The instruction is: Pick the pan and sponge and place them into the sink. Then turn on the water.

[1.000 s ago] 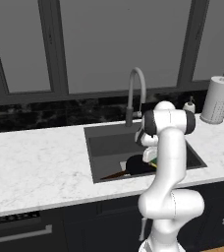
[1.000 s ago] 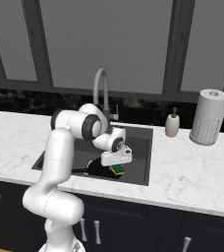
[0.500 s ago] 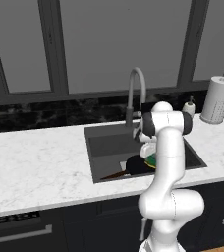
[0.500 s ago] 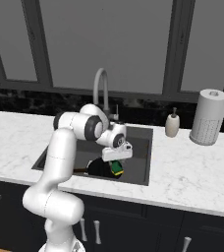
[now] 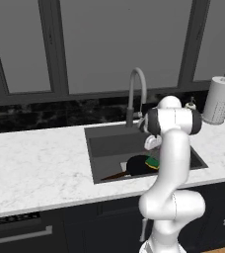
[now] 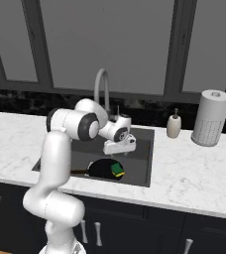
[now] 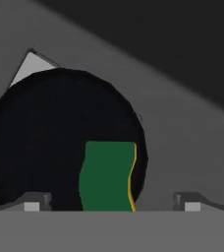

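I take the placing steps as done and the water as what is left: my next move calls for lifting the arm out of the sink (image 6: 144, 161) and reaching toward the faucet (image 6: 102, 89) at the back rim, though I can't make out its lever from here. Going by size, the white marble counter (image 5: 35, 163) runs across the room under tall dark windows, with a paper towel roll (image 6: 211, 117) and a small soap bottle (image 6: 173, 124) at the right. The dark sink is sunk into it, and the pan (image 6: 102, 167) lies on the basin floor near the front wall, its handle (image 5: 113, 175) pointing left. The sponge (image 7: 106, 174) rests green side up inside the pan, by its rim. My gripper (image 6: 120, 147) hovers just above both, spread wide and holding nothing.
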You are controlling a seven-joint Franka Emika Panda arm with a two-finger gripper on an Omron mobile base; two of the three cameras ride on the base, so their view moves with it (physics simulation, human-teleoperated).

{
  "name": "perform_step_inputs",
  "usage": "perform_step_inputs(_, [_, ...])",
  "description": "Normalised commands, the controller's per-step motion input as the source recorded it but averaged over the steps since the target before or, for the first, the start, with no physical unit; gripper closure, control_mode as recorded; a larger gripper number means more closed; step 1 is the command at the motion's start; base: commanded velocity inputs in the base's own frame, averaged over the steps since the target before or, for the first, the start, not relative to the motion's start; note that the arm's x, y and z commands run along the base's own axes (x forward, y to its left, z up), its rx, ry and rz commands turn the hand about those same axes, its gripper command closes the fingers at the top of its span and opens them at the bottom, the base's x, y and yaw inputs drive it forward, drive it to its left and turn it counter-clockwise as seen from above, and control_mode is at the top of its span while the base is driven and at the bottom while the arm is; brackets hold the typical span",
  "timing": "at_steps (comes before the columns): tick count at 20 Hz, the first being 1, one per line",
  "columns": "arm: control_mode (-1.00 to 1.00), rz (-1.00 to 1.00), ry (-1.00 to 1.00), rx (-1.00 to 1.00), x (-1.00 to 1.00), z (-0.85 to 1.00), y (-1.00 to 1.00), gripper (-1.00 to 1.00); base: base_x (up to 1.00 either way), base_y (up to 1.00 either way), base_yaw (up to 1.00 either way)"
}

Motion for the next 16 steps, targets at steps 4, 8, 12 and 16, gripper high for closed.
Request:
perform_step_inputs(4, [-1.00, -0.09, -0.06, 0.08, -0.24, 0.90, -0.06, -1.00, 0.00, 0.00, 0.00])
perform_step_inputs(8, [-1.00, -0.14, -0.07, 0.11, -0.19, 0.86, -0.01, -1.00, 0.00, 0.00, 0.00])
perform_step_inputs(12, [-1.00, -0.21, -0.09, 0.15, -0.19, 0.77, -0.08, -1.00, 0.00, 0.00, 0.00])
perform_step_inputs(16, [-1.00, -0.23, -0.08, 0.10, -0.18, 0.56, -0.05, -1.00, 0.00, 0.00, 0.00])
